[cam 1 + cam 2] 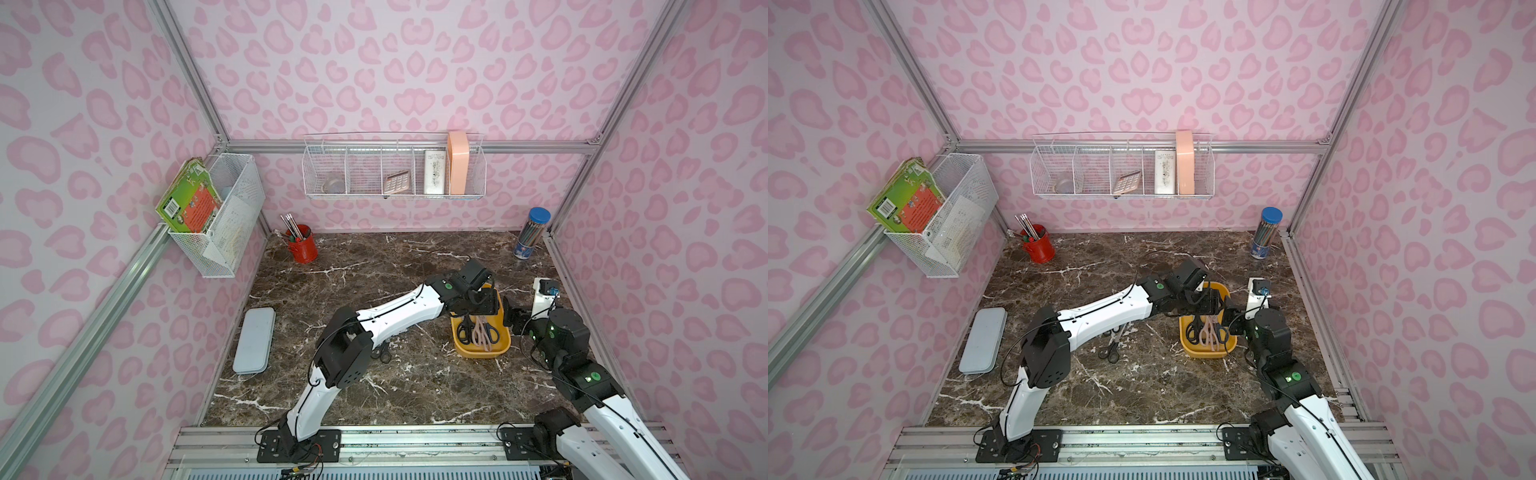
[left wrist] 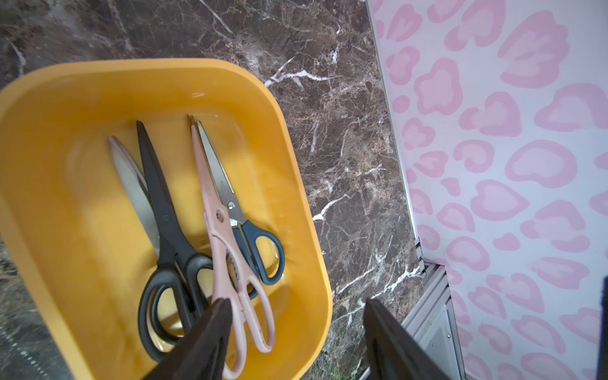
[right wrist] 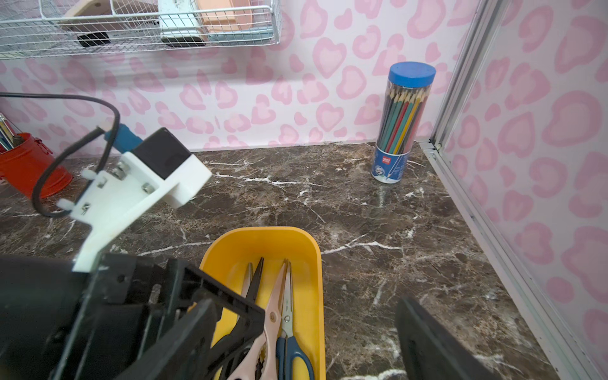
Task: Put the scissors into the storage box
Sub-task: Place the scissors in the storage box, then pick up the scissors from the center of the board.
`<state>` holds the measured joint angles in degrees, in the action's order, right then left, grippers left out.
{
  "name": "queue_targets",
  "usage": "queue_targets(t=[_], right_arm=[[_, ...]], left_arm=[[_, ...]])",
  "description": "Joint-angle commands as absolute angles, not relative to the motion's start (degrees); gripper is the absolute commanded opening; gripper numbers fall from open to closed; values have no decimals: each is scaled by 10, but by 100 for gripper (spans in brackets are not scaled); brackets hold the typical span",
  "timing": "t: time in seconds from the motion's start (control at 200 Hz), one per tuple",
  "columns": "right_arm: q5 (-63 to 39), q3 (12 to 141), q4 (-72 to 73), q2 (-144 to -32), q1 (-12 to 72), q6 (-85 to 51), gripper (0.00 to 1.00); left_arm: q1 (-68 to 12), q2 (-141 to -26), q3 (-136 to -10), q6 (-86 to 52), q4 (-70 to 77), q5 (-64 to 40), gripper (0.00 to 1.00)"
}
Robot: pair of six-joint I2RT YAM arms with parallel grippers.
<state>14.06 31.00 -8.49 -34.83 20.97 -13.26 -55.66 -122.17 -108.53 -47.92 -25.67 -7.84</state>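
Observation:
The yellow storage box (image 2: 49,164) stands on the marble table at the right, and shows in both top views (image 1: 465,351) (image 1: 1187,348). Inside lie black-handled scissors (image 2: 164,210), pale pink scissors (image 2: 217,223), blue-handled scissors (image 2: 263,250) and a steel blade with a cream edge (image 2: 131,184) under the black pair. My left gripper (image 2: 296,329) hovers over the box's handle end, open and holding nothing. My right gripper (image 3: 306,342) stands open just right of the box (image 3: 263,233), empty. Another black pair (image 1: 384,353) lies on the table, partly under my left arm.
A flat grey-blue case (image 1: 254,340) lies at the left. A red pencil cup (image 1: 303,247) stands at the back left and a blue-capped pencil tube (image 1: 532,232) at the back right. White wire baskets (image 1: 395,170) hang on the walls. The right wall is close to the box.

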Motion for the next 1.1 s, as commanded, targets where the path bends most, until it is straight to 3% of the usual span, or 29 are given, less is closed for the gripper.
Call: queue_targets(t=[0.0,0.12,0.205,0.39,0.555,0.69,0.935,1.095], right_arm=[[101,297,-52,-349,210,-129,88],[0,274,-19,-388,213,-156,87],[-57,253,17,-404,240,-157,79],[21,175,74,-369,379,-128,81],[25,138,85,-384,428,-143,81],[21,91,124,-370,468,-133,83],[35,45,146,-286,484,-120,83],[43,44,148,-287,484,-122,83]], left_arm=[[-552,-1157,-1014,-458,-194,-32,68],[-531,-1043,-873,-428,-128,28,66],[-513,-975,-782,-399,-132,86,63],[-449,-894,-717,-385,-302,92,54],[-423,-894,-698,-372,-430,104,53],[-390,-894,-636,-372,-407,41,51],[-387,-937,-646,-296,-428,38,50],[-387,-949,-645,-285,-443,26,45]])
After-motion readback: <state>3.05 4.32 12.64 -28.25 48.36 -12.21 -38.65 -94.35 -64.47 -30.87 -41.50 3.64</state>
